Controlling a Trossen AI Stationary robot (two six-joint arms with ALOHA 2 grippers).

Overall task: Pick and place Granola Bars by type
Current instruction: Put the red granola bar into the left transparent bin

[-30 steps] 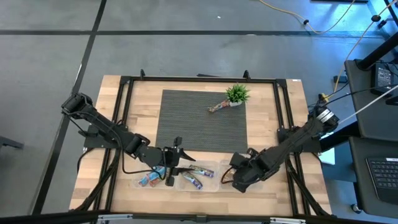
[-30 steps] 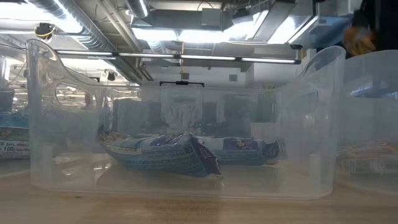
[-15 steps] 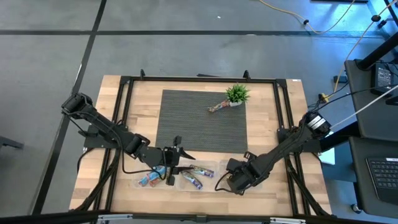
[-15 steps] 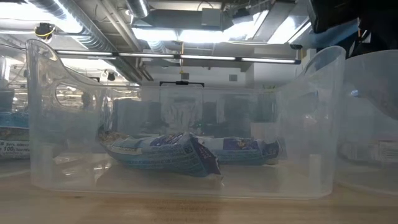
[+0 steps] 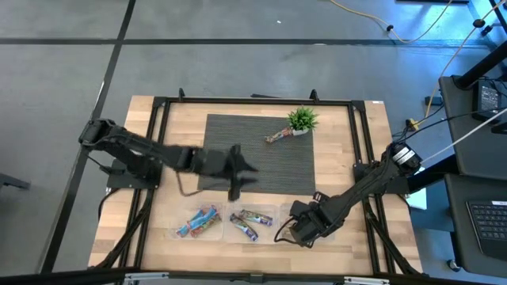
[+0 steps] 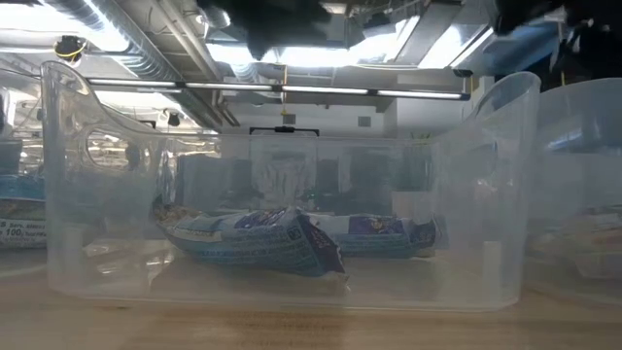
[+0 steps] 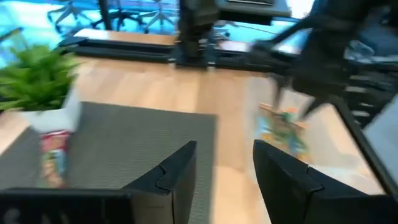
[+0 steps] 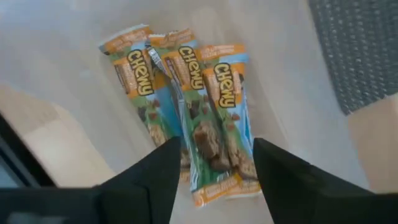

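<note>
My right pincer hangs open over three light, crinkly, slippery orange-and-green wrapped granola bars; I'd pinch one across its middle. Left pincer open, empty.

Grey floor crossed by dark lines, yellow cable, ceiling strip lights.

**Plant, mat and clear bins sharing the desk**

A wooden desk is standing on a grey floor, framed by black rails. A dark ribbed mat is lying across its middle, and a small green potted plant is sitting at the mat's far right corner. Clear plastic bins are lining the near edge. A second desk carrying a keyboard is showing at the right.
</note>
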